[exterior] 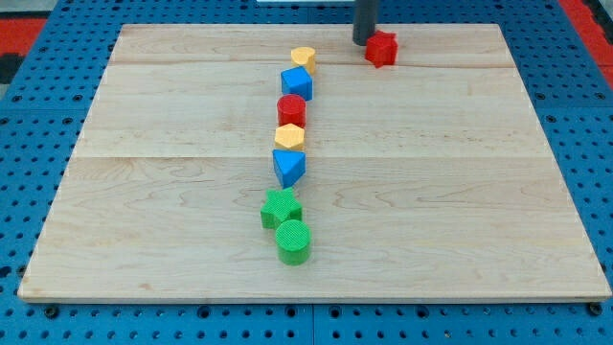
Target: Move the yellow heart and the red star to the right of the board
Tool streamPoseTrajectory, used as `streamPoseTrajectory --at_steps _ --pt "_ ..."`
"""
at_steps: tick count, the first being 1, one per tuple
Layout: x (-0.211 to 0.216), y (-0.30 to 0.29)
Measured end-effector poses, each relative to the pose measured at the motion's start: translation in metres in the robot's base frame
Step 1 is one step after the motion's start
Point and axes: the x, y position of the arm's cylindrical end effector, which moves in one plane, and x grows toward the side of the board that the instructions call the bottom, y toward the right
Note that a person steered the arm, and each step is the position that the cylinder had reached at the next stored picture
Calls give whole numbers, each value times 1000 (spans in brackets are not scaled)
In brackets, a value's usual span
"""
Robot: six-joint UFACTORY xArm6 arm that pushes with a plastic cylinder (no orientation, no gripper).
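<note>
Wooden board [460,211] with blocks. My tip [365,42], a plain rod with no jaws to open or close, touches the red star [381,48] at upper centre-right, on its left side. The yellow heart [304,58] heads a column at centre: blue cube [297,83], red cylinder [291,109], yellow hexagon [289,136], blue block [288,167], green star [281,207], green cylinder [293,241].

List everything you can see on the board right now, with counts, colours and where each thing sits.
red star: 1, red, top, right of centre
yellow heart: 1, yellow, head of the centre column
blue block: 1, blue, below the heart
red cylinder: 1, red, mid column
yellow hexagon: 1, yellow, below it
blue wedge: 1, blue, centre
green star: 1, green, lower column
green cylinder: 1, green, column's foot
wooden board: 1, pale wood
my tip: 1, dark, touching the red star's left
</note>
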Motion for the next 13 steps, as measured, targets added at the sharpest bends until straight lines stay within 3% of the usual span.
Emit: streamPoseTrajectory --at_steps 2,4,5,7,11,13 --pt "-9 -108" --pt "41 -115" --pt "44 -135" --pt "70 -117" --pt "63 -32" --pt "56 -176"
